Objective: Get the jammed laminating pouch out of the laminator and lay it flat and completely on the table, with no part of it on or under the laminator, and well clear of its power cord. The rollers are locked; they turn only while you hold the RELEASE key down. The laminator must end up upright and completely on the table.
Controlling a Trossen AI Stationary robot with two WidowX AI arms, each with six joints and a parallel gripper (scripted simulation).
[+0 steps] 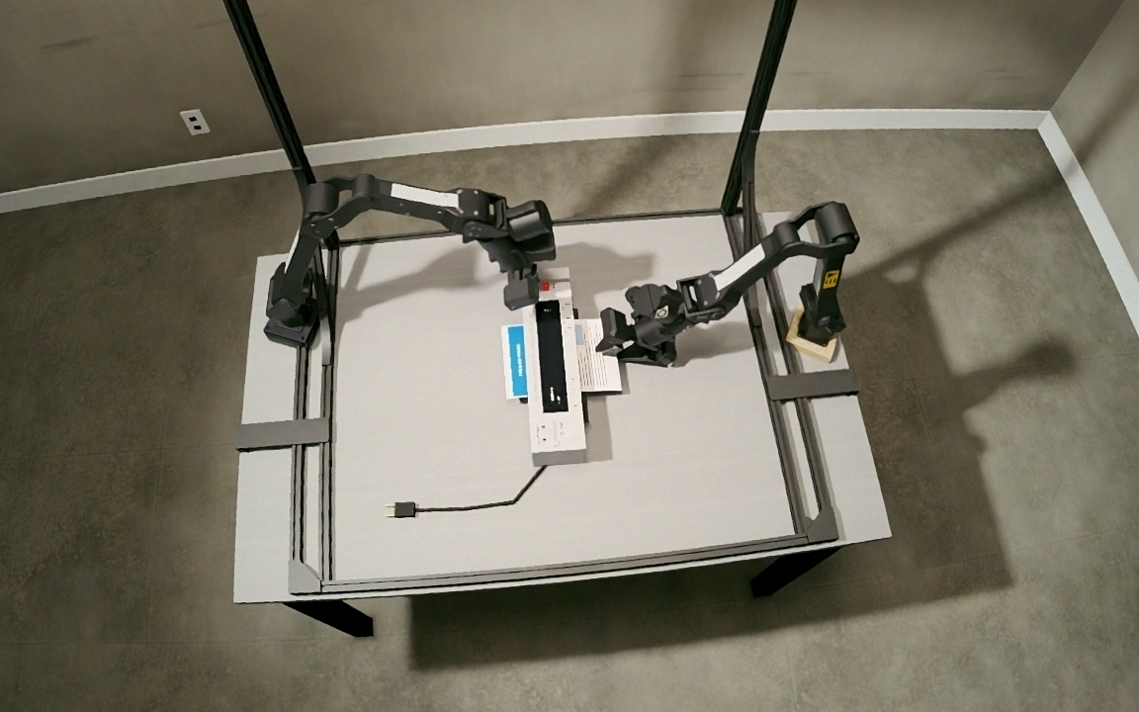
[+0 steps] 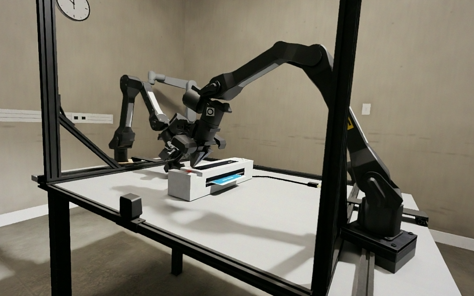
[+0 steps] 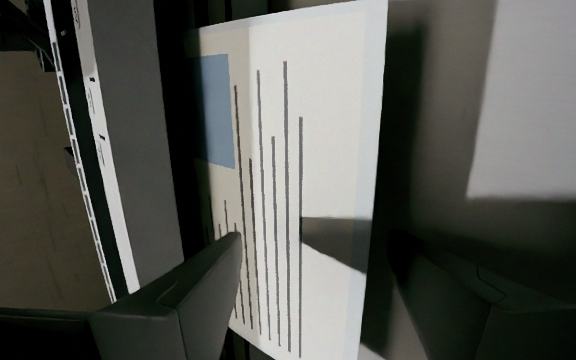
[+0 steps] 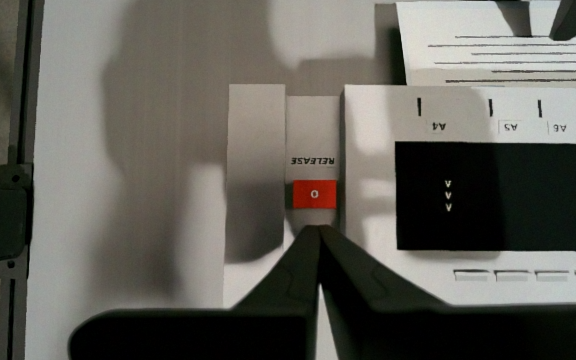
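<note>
- The laminator [image 1: 556, 438] [image 2: 180, 183] [image 3: 138, 150] [image 4: 368, 112] is standing upright on the counter [image 1: 432, 354] [image 2: 180, 206] [image 4: 68, 75].
- The laminating pouch [image 1: 600, 372] [image 2: 227, 179] [image 3: 330, 175] [image 4: 468, 20] is lying through the laminator, its blue-banded end emerging on my right, its line-printed end projecting opposite.
- The right fingers [image 1: 521, 290] [image 2: 199, 158] are pointing down, shut together and empty, over the red-marked RELEASE key [image 1: 547, 286] [image 2: 188, 170] [image 4: 313, 135]; I cannot tell whether they are touching it.
- The left fingers [image 1: 613, 329] are standing wide apart, gripping nothing, near the printed end.
- The power cord [image 1: 468, 507] [image 2: 282, 179] is trailing from the laminator's far end, apart from the pouch.
</note>
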